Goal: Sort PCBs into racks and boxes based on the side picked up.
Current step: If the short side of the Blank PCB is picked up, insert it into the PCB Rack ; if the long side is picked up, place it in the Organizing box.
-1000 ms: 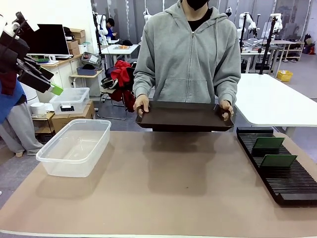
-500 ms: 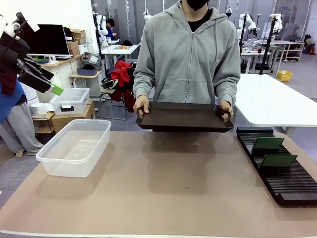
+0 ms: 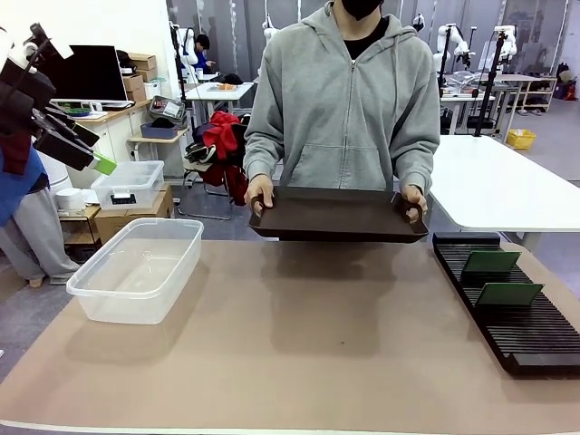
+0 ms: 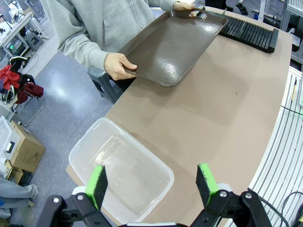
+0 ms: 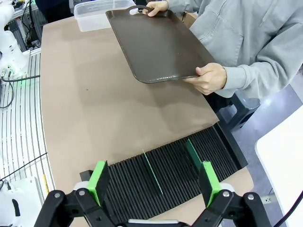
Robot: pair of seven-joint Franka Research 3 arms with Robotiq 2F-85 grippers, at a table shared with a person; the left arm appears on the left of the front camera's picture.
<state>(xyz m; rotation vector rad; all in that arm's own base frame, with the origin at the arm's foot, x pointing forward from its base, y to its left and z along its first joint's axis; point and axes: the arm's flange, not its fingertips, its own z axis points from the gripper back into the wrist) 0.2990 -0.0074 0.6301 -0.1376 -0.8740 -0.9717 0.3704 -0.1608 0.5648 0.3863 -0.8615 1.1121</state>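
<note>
Two green PCBs (image 3: 491, 261) (image 3: 509, 293) stand upright in slots of the long black rack (image 3: 535, 335) at the table's right. In the right wrist view they show edge-on (image 5: 151, 170) (image 5: 193, 155) in the rack (image 5: 128, 184), right below my open, empty right gripper (image 5: 155, 182). The clear box (image 3: 118, 304) sits empty at the table's left. My left gripper (image 3: 95, 149) hangs open and empty high above and to the left of it. From the left wrist, that gripper (image 4: 152, 184) looks down on the box (image 4: 137, 147).
A person at the far edge holds an empty dark brown tray (image 3: 337, 213) by both ends, just above the table. The tray (image 4: 173, 45) (image 5: 154, 42) is bare on top. A smaller lidded clear bin (image 3: 129, 181) stands off the table, behind the box.
</note>
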